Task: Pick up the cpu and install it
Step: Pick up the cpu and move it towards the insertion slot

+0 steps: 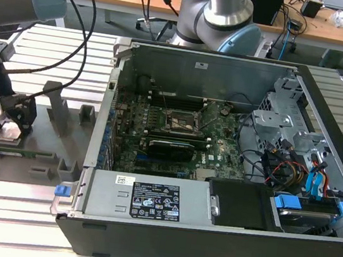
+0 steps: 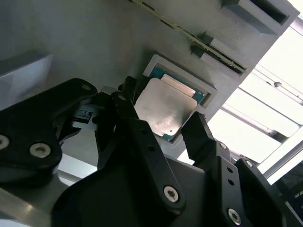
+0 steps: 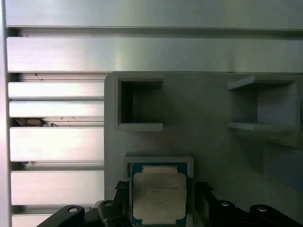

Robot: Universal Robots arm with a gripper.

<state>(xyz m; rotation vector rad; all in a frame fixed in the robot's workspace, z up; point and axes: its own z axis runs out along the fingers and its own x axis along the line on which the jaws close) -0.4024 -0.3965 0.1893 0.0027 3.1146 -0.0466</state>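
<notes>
The cpu [image 2: 166, 109] [image 3: 158, 197] is a small pale silver square lying flat in a shallow grey holder [image 3: 158, 160] on the grey fixture plate [image 1: 41, 148]. My gripper [image 1: 11, 125] hangs low over that holder at the exterior view's left. In both wrist views its two black fingers [image 2: 198, 130] [image 3: 202, 194] stand on either side of the chip, and a narrow gap shows on at least one side. My gripper [image 2: 162, 108] [image 3: 161, 189] is open around the cpu. Inside the open computer case, the dark socket frame [image 1: 182, 122] sits on the motherboard [image 1: 219, 151].
The open computer case [image 1: 207, 236] lies at the middle and right, holding a power supply [image 1: 149, 199], cables and drive bays [image 1: 294, 165]. Grey upright holder blocks [image 1: 57, 103] stand on the fixture plate. The slatted metal table [image 1: 10, 227] lies underneath. A desk with cables runs along the back.
</notes>
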